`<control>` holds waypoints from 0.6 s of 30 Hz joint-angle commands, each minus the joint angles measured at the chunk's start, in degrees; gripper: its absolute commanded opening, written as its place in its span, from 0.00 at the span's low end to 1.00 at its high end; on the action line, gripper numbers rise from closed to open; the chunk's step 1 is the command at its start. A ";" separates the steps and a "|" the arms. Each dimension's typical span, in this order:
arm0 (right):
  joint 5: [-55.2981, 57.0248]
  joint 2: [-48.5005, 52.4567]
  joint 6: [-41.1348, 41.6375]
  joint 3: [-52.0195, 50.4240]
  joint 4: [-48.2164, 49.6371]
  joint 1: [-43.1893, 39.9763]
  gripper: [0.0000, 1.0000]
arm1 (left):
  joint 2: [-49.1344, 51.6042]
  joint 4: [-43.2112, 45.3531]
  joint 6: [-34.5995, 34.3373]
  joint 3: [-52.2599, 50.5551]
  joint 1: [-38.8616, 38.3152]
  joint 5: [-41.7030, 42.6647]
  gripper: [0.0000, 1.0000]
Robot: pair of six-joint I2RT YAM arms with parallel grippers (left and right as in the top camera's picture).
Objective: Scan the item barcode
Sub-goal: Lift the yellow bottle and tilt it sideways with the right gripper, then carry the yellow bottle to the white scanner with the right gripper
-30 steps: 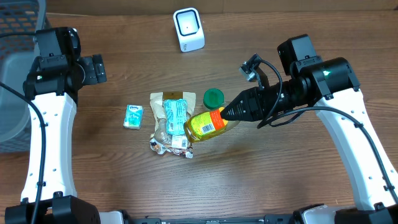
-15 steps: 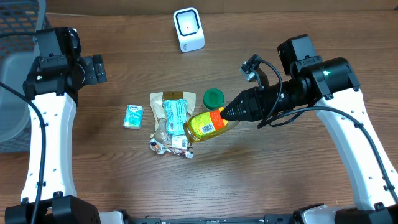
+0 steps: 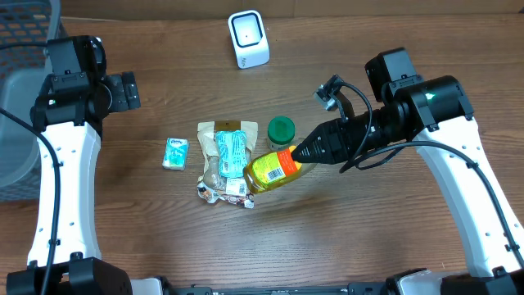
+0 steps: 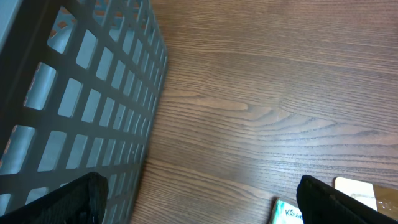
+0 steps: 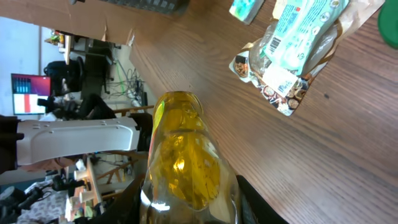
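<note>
The right gripper (image 3: 299, 155) was clenched on the neck end of a yellow bottle (image 3: 273, 168), its fingers (image 5: 126, 200) pressed against either side of the glass. Held that way, the body and its label stayed uncovered, which a barcode reading would need. The bottle hung tilted over the middle of the table (image 3: 377, 238), its base pointing toward the left side and overlapping the edge of the snack packets (image 3: 223, 157). It looked clear of the wood, though how high could not be told.

The white scanner (image 3: 248, 38) stood near the table's far edge, well apart from the bottle. Judging by that gap, the item had yet to be carried and turned toward the scanner's face.

A small jar with a green lid (image 3: 281, 128) stood just beside the bottle's neck. A small tissue pack (image 3: 175, 153) sat left of the packets. The left gripper (image 3: 127, 90) hung released, jaws wide, near the grey basket (image 4: 81, 93) at the left edge, out of the way.
</note>
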 commanded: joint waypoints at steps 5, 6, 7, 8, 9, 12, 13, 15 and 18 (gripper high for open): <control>4.79 -0.81 8.20 1.46 3.87 0.28 0.04 | -0.76 0.02 -0.57 0.85 -0.39 0.09 1.00; 5.40 -0.81 8.98 1.46 4.46 0.28 0.04 | -0.76 0.02 -0.57 0.85 -0.37 0.09 0.99; 5.79 -0.81 9.62 1.46 5.07 0.28 0.04 | -0.76 0.02 -0.57 0.85 -0.39 0.09 0.99; 6.01 -0.81 10.01 1.46 5.88 0.28 0.04 | -0.76 0.02 -0.57 0.85 -0.39 0.09 1.00; 6.08 -0.81 10.58 1.46 6.67 0.28 0.04 | -0.76 0.02 -0.57 0.85 -0.39 0.09 1.00; 11.58 -0.81 17.35 1.88 9.16 0.28 0.04 | -0.76 0.02 -0.57 0.85 -0.37 0.09 0.99; 15.06 -0.81 19.08 2.62 9.29 0.28 0.04 | -0.76 0.02 -0.57 0.85 -0.37 0.09 1.00; 22.23 -0.81 21.66 5.60 8.87 0.28 0.04 | -0.76 0.02 -0.57 0.85 -0.39 0.09 1.00; 25.99 -0.39 21.68 13.49 7.23 0.28 0.04 | -0.76 0.02 -0.57 0.85 -0.39 0.09 1.00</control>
